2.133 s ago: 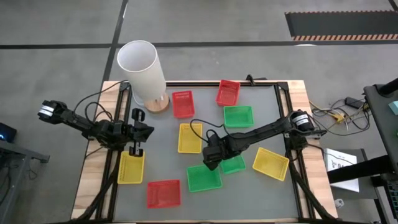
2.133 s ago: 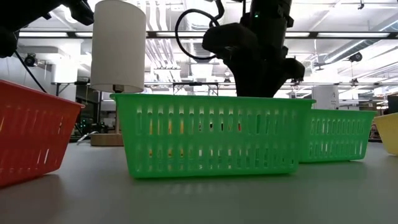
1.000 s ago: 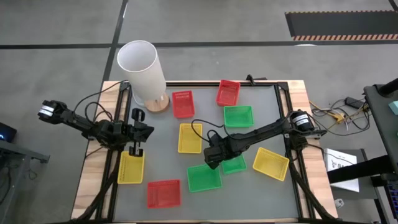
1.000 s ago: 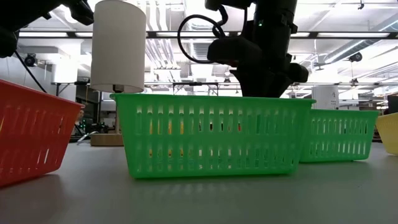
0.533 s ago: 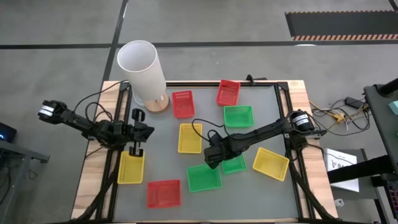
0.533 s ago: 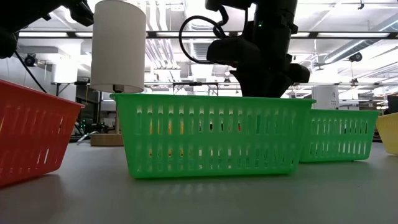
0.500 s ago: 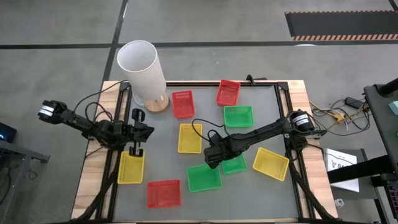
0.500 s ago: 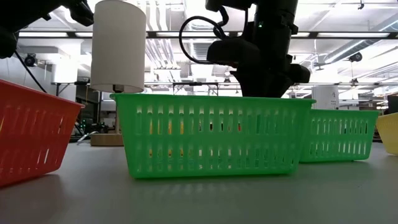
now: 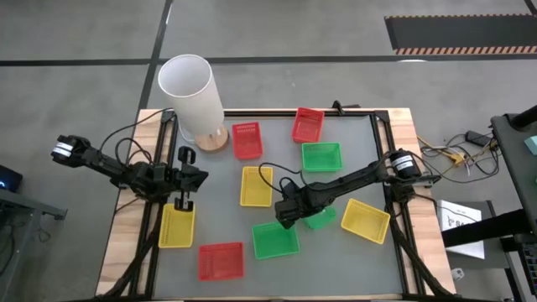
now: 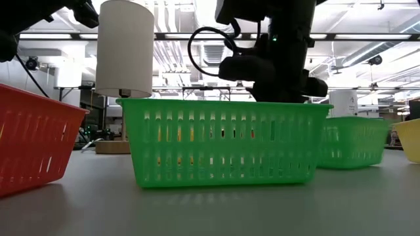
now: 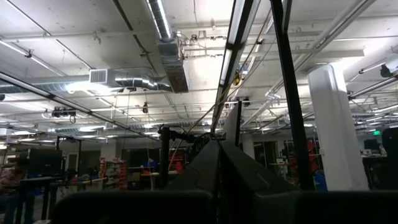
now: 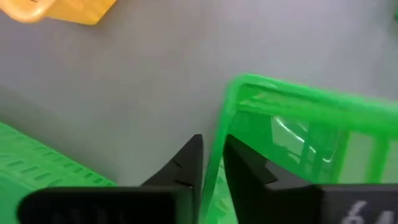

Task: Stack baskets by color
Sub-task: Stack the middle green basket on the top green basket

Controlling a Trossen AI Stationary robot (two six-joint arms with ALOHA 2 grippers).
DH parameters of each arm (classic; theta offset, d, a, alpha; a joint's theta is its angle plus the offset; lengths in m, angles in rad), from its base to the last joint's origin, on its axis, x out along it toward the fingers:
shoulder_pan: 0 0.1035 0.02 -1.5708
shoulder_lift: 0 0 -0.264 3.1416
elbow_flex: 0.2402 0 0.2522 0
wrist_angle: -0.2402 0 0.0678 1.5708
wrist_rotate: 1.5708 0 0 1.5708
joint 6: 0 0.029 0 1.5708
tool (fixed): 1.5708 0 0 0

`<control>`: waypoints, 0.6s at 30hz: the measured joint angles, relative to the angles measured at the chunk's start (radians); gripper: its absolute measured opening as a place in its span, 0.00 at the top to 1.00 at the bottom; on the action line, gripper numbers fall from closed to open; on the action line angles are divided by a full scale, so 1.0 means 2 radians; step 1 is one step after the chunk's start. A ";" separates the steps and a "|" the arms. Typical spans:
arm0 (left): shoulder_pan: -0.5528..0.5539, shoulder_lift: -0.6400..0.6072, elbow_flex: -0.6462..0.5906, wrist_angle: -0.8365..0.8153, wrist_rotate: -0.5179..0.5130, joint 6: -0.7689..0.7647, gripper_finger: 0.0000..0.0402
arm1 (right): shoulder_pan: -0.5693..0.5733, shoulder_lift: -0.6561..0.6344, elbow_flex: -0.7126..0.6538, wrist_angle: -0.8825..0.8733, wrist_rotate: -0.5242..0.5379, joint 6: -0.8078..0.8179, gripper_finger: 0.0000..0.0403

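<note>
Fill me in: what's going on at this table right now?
The right gripper has clamped the rim of a green basket mid-table, beside another green basket, and the held one sits tilted. The left gripper waits shut at the table's left edge. No baskets are stacked; red and yellow ones lie scattered singly.

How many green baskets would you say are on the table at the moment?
3: one green basket right of centre toward the far edge, one near the front, and one pinched at its wall by the right gripper beside it. None seems hidden.

Overhead looks straight down, low camera level, both sharing green basket (image 9: 275,240), wrist views perhaps closest
</note>
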 joint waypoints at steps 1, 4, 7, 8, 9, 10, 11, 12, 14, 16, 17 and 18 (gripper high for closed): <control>0.000 0.000 0.000 0.000 0.000 0.000 1.00 | 0.001 0.000 0.001 -0.001 -0.001 0.000 0.93; 0.000 0.000 0.000 0.000 0.000 0.000 1.00 | 0.002 0.000 0.004 -0.002 -0.011 -0.004 0.97; 0.000 0.000 0.000 0.000 0.000 0.000 1.00 | 0.003 0.000 0.013 -0.013 -0.027 -0.012 0.97; 0.000 0.001 0.000 0.000 0.000 0.000 1.00 | 0.003 0.000 0.018 -0.020 -0.034 -0.017 0.97; 0.000 0.001 0.000 -0.001 0.000 0.000 1.00 | 0.004 0.000 0.024 -0.029 -0.041 -0.026 0.97; 0.000 0.001 0.000 0.000 0.000 0.000 1.00 | 0.004 -0.001 0.030 -0.040 -0.046 -0.034 0.97; 0.000 0.001 0.000 0.000 0.000 0.000 1.00 | 0.004 -0.001 0.038 -0.054 -0.049 -0.044 0.97; 0.000 0.001 0.000 0.000 0.000 0.000 1.00 | 0.005 -0.001 0.046 -0.069 -0.052 -0.059 0.97; 0.000 0.001 0.000 0.000 0.000 0.000 1.00 | 0.006 -0.001 0.063 -0.098 -0.055 -0.101 0.97; 0.000 0.001 0.000 0.000 0.000 0.000 1.00 | 0.009 -0.001 0.080 -0.123 -0.055 -0.157 0.97; 0.000 0.001 0.000 0.000 0.000 0.000 1.00 | 0.011 -0.002 0.088 -0.136 -0.054 -0.185 0.97; 0.000 0.001 0.000 0.000 0.000 0.000 1.00 | 0.014 -0.002 0.096 -0.148 -0.053 -0.210 0.97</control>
